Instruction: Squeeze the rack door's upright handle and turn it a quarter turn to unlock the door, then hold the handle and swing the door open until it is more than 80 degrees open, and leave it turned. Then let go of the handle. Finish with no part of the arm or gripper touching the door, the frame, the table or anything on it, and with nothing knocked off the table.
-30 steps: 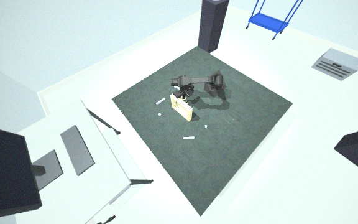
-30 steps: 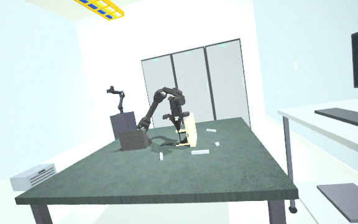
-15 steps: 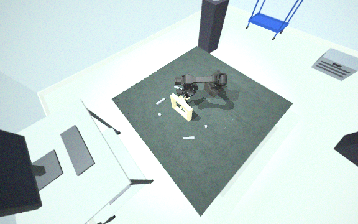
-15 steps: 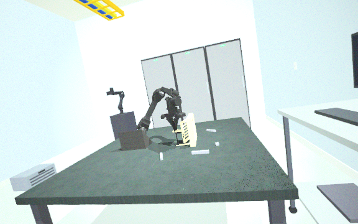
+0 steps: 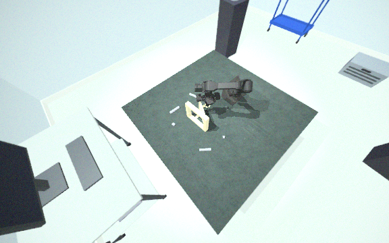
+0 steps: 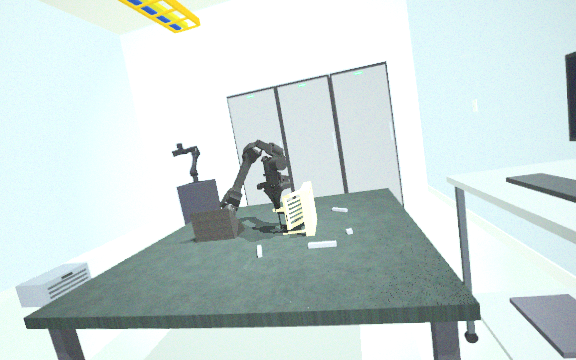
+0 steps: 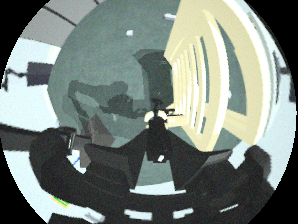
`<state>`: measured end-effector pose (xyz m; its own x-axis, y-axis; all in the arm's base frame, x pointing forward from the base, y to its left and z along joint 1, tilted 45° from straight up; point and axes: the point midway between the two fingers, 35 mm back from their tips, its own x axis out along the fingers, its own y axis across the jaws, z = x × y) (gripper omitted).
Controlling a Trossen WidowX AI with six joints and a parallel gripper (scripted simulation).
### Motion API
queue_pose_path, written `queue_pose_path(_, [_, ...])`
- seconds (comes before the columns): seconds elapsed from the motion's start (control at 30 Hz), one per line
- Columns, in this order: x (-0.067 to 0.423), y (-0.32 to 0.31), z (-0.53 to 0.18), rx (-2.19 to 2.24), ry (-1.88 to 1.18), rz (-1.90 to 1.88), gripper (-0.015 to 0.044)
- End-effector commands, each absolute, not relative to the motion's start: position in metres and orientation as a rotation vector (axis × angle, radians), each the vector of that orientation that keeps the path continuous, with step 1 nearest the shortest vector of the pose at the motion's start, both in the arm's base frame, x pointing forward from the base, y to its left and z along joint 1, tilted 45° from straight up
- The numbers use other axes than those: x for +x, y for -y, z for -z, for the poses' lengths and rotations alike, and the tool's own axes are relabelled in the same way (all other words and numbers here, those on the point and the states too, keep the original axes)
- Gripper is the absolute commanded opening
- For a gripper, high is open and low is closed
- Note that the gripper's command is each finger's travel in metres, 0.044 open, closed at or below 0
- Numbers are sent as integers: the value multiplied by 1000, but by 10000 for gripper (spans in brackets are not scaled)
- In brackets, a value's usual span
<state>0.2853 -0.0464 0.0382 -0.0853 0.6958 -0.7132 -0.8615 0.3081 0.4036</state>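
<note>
The cream slatted door (image 5: 201, 109) (image 6: 302, 210) (image 7: 216, 75) stands partly open, at a clear angle to its cream frame (image 5: 206, 125) (image 6: 311, 215) (image 7: 254, 55), with table visible through the gap between them. My gripper (image 5: 204, 106) (image 6: 280, 206) (image 7: 157, 131) points down on the door's outer side and is shut on the dark upright handle (image 6: 282, 220) (image 7: 158, 137). Cream brackets show beside the handle in the wrist view. The fingers hide much of the handle, so its exact turn is hard to tell.
On the dark green table (image 5: 221, 182) (image 6: 218, 285), white bars (image 5: 174, 109) (image 5: 205, 149) (image 6: 322, 244) and small white cubes (image 5: 173, 124) (image 5: 223, 137) (image 6: 349, 231) lie around the frame. Another white bar (image 5: 192, 95) (image 6: 259, 251) lies near the arm. The arm's brown base block (image 6: 214, 225) stands on the table.
</note>
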Motion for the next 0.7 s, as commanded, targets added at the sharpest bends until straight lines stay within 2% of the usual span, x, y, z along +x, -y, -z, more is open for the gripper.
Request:
queue_pose_path(0.0, [278,42,-44,-149,-1066,-1265,19])
queue_pose_path(0.67, [248,13,-75,112,-1265,-1068,19])
